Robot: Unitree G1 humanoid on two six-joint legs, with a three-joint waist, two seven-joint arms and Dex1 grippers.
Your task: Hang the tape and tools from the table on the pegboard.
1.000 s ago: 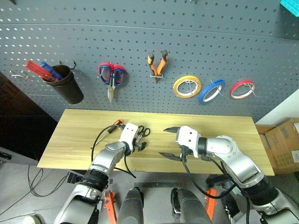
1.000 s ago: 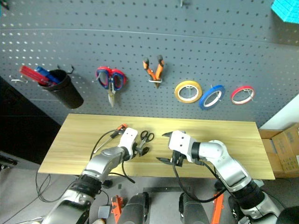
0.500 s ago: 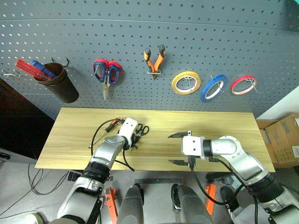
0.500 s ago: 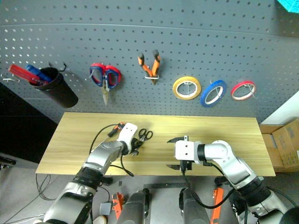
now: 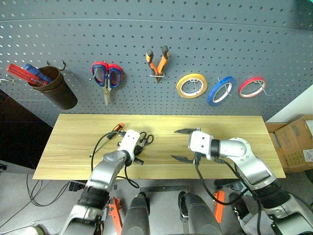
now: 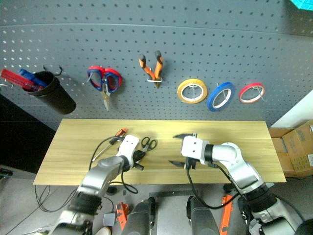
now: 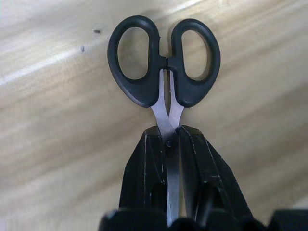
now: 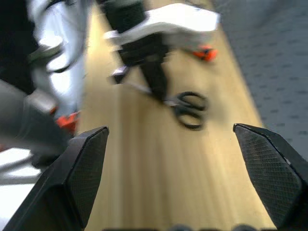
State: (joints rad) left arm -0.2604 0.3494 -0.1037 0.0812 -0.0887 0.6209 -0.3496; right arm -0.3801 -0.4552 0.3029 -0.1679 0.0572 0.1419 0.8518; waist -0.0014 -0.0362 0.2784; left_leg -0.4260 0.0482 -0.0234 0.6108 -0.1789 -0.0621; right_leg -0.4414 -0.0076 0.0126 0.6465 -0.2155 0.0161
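Left gripper: closed on the silver blades of the black-handled scissors, near the pivot.
Scissors axis: it continues the line of the fingers; the two handle loops are at the far end, toward the pegboard, the blade tips hidden between the fingers.
Scissors place: just above or on the table; I cannot tell if they are lifted.
Right gripper: fingers wide apart, holding nothing, over the middle of the table, beside the scissors on their right.
Screwdriver: lies on the table just left of the left gripper, partly hidden.
Nearer arm: the left, which has the scissors.
Direction of the coming move: I judge up and forward, so that one loop meets a free hook.
Already hung: orange-handled pliers and blue tape roll.
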